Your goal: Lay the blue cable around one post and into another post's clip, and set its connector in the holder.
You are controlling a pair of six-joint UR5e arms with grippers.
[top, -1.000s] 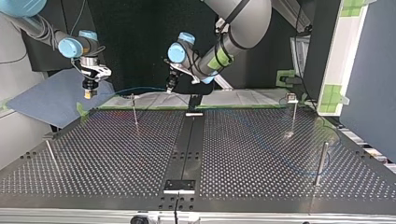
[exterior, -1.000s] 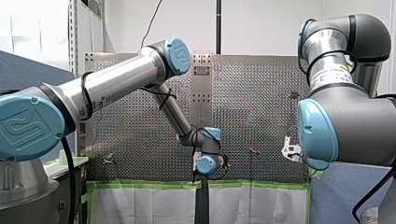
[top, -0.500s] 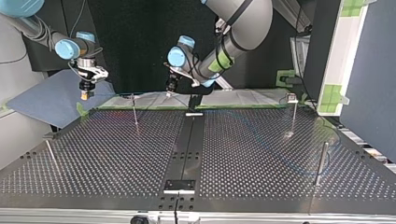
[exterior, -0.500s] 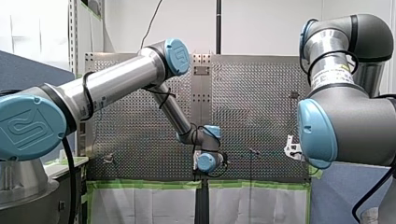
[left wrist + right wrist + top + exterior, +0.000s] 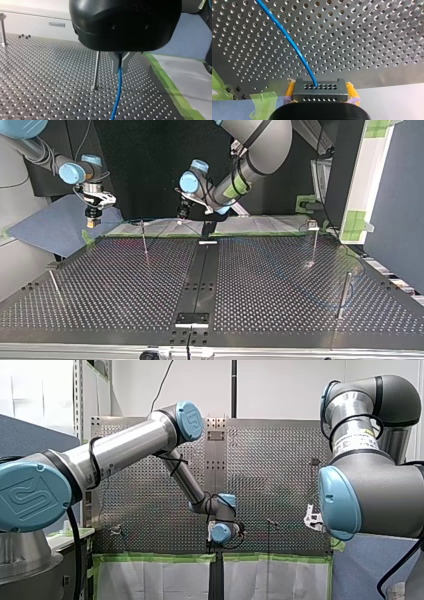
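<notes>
The blue cable (image 5: 117, 97) runs down from my left gripper (image 5: 120, 65), whose fingers are shut on it, to the perforated table beside a thin post (image 5: 96, 70). In the right wrist view my right gripper (image 5: 320, 96), with yellow pads (image 5: 352, 90), is shut on the cable's grey connector (image 5: 320, 90); the blue cable (image 5: 292, 45) leads away from it over the table. In the top view my right gripper (image 5: 91, 222) hangs above the table's far left corner, and my left gripper (image 5: 182, 216) is over the far edge near the middle, beside a post (image 5: 144, 239).
More posts stand at the top view's right (image 5: 314, 242), near right (image 5: 344, 295) and near left (image 5: 54, 284). A black strip (image 5: 200, 280) crosses the table's middle with a small block (image 5: 191, 319) at its near end. Green tape (image 5: 170, 85) edges the table.
In the top view my right gripper has barely moved with the connector. My left gripper has lifted slightly; over the last half second both barely move.
</notes>
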